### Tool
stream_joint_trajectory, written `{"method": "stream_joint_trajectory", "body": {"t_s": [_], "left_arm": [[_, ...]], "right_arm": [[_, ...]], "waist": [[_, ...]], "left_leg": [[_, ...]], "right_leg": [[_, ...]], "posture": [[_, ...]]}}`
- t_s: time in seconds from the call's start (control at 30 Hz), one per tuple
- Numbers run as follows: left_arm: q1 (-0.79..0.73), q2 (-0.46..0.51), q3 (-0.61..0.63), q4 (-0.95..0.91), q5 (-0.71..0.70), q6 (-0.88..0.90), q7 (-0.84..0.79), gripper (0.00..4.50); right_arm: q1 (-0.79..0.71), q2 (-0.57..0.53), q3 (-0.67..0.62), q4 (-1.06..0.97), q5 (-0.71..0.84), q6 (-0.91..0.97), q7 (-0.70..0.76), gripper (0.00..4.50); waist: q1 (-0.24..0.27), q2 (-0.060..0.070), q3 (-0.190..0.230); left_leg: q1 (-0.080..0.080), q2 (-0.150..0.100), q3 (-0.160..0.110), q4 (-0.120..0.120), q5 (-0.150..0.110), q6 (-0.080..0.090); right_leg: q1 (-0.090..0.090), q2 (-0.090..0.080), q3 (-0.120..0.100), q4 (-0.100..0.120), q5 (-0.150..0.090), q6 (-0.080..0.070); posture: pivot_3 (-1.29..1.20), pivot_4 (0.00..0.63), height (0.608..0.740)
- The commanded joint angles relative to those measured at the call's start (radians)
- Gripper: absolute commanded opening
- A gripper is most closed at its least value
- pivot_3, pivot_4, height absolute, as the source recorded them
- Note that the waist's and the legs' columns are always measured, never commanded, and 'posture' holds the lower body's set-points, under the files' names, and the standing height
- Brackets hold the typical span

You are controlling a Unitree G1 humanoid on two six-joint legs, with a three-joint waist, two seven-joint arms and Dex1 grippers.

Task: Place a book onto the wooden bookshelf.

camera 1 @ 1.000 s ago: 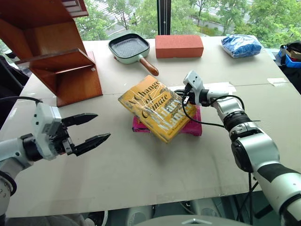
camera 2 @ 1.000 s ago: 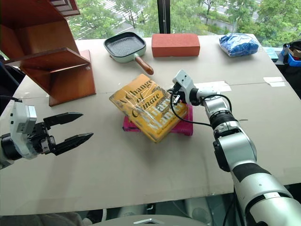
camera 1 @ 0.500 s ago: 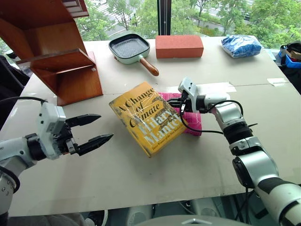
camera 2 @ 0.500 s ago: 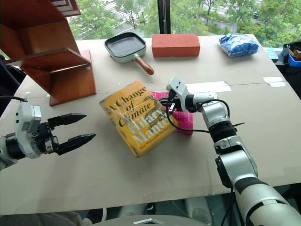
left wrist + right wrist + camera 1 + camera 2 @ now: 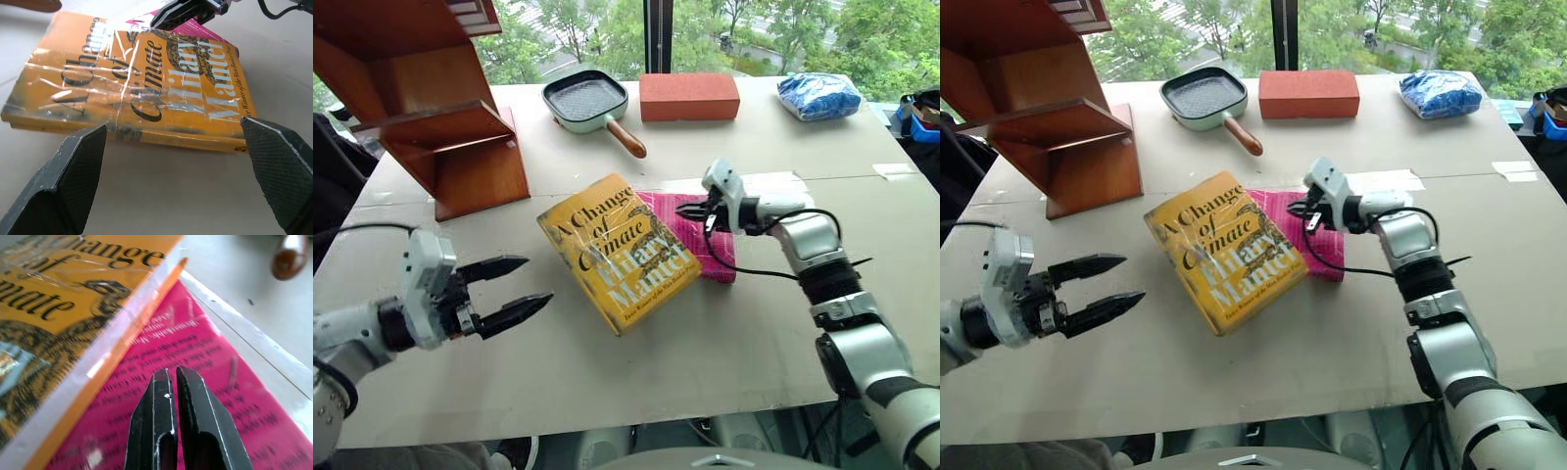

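Two books lie stacked askew mid-table: the thick yellow hardcover book in glossy plastic wrap (image 5: 618, 251) rests with its far edge overlapping the flat magenta-pink book (image 5: 695, 233), its near part flat on the pale table (image 5: 724, 343); the reddish-brown wooden bookshelf (image 5: 431, 108) stands well apart at the table's far left corner. The left gripper (image 5: 514, 291) hovers near the yellow book's left side with its two black fingers spread wide, holding nothing; the right gripper (image 5: 689, 210) has its fingers pressed together, empty, poised just over the pink cover beside the yellow book's far edge.

Risks, as I judge them: the glossy wrap looks slippery, so a pinch on one edge of so thick a volume could slide off; a scoop from the left could drag the pink book along, since the two overlap; a poor hold may tip the book on the way to the distant shelf.

Compared with a second ago, the yellow book has slid off the pink one toward the left gripper and turned, uncovering much of the pink cover; the right gripper, then against the book's far corner, has drawn back from it; the left gripper has sunk slightly, its fingers as wide as before.
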Motion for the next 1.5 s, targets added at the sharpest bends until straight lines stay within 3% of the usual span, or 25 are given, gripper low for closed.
{"method": "stream_joint_trajectory", "body": {"t_s": [0.03, 0.2, 0.23, 0.3, 0.4, 0.53, 0.57, 0.77, 0.97, 1.1, 1.23, 1.33, 1.5], "left_arm": [[0.037, -0.122, -0.040, -0.082, -0.162, 0.111, 0.185, 4.50], [0.069, -0.247, -0.162, -0.065, -0.249, 0.239, 0.397, 4.50], [0.065, -0.272, -0.178, -0.045, -0.298, 0.269, 0.453, 4.50], [0.043, -0.346, -0.199, -0.001, -0.420, 0.292, 0.572, 4.50], [-0.005, -0.428, -0.228, 0.041, -0.541, 0.288, 0.705, 4.50], [-0.068, -0.480, -0.238, 0.127, -0.696, 0.262, 0.823, 4.50], [-0.077, -0.482, -0.243, 0.143, -0.720, 0.263, 0.836, 4.50], [-0.157, -0.493, -0.327, 0.259, -0.832, 0.297, 0.884, 4.50], [-0.230, -0.466, -0.385, 0.342, -0.854, 0.339, 0.866, 4.50], [-0.268, -0.457, -0.390, 0.383, -0.854, 0.349, 0.851, 3.26], [-0.277, -0.456, -0.389, 0.381, -0.865, 0.350, 0.850, 1.33], [-0.274, -0.472, -0.372, 0.356, -0.893, 0.321, 0.872, 0.31], [-0.282, -0.481, -0.369, 0.183, -0.895, 0.255, 0.909, 0.13]], "right_arm": [[0.089, -0.061, -0.105, -0.206, 0.104, 0.065, 0.003, 0.04], [0.261, -0.157, -0.227, -0.522, 0.267, 0.230, 0.005, 0.04], [0.301, -0.184, -0.252, -0.588, 0.305, 0.272, 0.004, 0.27], [0.404, -0.259, -0.309, -0.731, 0.399, 0.364, 0.032, 0.86], [0.567, -0.356, -0.398, -0.918, 0.544, 0.446, 0.080, 2.41], [0.721, -0.386, -0.498, -1.098, 0.714, 0.511, 0.041, 4.32], [0.747, -0.392, -0.510, -1.125, 0.737, 0.515, 0.031, 4.45], [0.848, -0.376, -0.545, -1.207, 0.747, 0.427, -0.050, 4.45], [0.867, -0.372, -0.548, -1.213, 0.743, 0.310, -0.064, 4.45], [0.891, -0.394, -0.555, -1.213, 0.782, 0.299, -0.065, 4.50], [0.888, -0.404, -0.560, -1.202, 0.797, 0.283, -0.077, 4.50], [0.889, -0.415, -0.553, -1.194, 0.796, 0.270, -0.075, 4.50], [0.860, -0.428, -0.531, -1.154, 0.788, 0.250, -0.069, 4.50]], "waist": [[0.002, 0.000, 0.000], [0.002, 0.000, 0.000], [0.001, -0.001, 0.000], [0.004, 0.000, -0.001], [0.012, 0.000, -0.002], [0.020, 0.001, -0.003], [0.021, 0.000, -0.003], [0.031, 0.000, -0.005], [0.035, 0.000, -0.006], [0.037, 0.001, -0.006], [0.039, 0.001, -0.006], [0.041, 0.001, -0.006], [0.042, 0.001, -0.005]], "left_leg": [[0.000, 0.000, -0.001, 0.000, 0.000, 0.000], [0.000, 0.000, -0.002, 0.001, 0.000, 0.000], [0.001, 0.000, -0.002, 0.002, 0.000, 0.000], [0.002, 0.000, -0.003, 0.002, 0.000, 0.000], [0.006, 0.000, -0.005, 0.005, 0.000, 0.000], [0.007, 0.000, -0.004, 0.009, 0.000, 0.001], [0.007, 0.001, -0.004, 0.010, 0.000, 0.001], [0.005, 0.000, -0.004, 0.014, 0.000, 0.000], [0.004, -0.001, -0.005, 0.017, 0.000, 0.000], [0.004, -0.001, -0.006, 0.017, 0.000, 0.000], [0.004, -0.001, -0.006, 0.017, 0.000, 0.000], [0.004, -0.001, -0.006, 0.017, 0.000, 0.000], [0.002, 0.000, -0.006, 0.016, 0.000, 0.000]], "right_leg": [[0.000, 0.000, 0.000, -0.001, 0.000, 0.000], [0.001, 0.000, 0.000, 0.002, 0.000, 0.000], [0.001, 0.000, 0.000, 0.004, 0.000, 0.000], [0.001, 0.002, 0.000, 0.005, 0.000, 0.000], [0.006, 0.002, -0.002, 0.006, -0.003, -0.003], [0.008, 0.004, -0.001, 0.007, -0.005, 0.001], [0.008, 0.004, -0.001, 0.008, -0.005, 0.001], [0.009, 0.004, -0.002, 0.007, -0.005, 0.001], [0.011, 0.002, -0.002, 0.006, -0.005, 0.000], [0.011, 0.002, -0.003, 0.006, -0.005, 0.000], [0.011, 0.002, -0.003, 0.006, -0.005, 0.000], [0.011, 0.001, -0.003, 0.006, -0.006, 0.000], [0.010, 0.000, -0.004, 0.004, -0.005, 0.000]], "posture": [[0.00, 0.150, 0.740], [0.00, 0.150, 0.740], [0.00, 0.150, 0.740], [0.00, 0.150, 0.740], [0.00, 0.150, 0.740], [0.00, 0.150, 0.740], [0.00, 0.150, 0.740], [0.00, 0.150, 0.740], [0.00, 0.150, 0.740], [0.00, 0.150, 0.740], [0.00, 0.150, 0.740], [0.00, 0.150, 0.740], [0.00, 0.150, 0.740]]}}
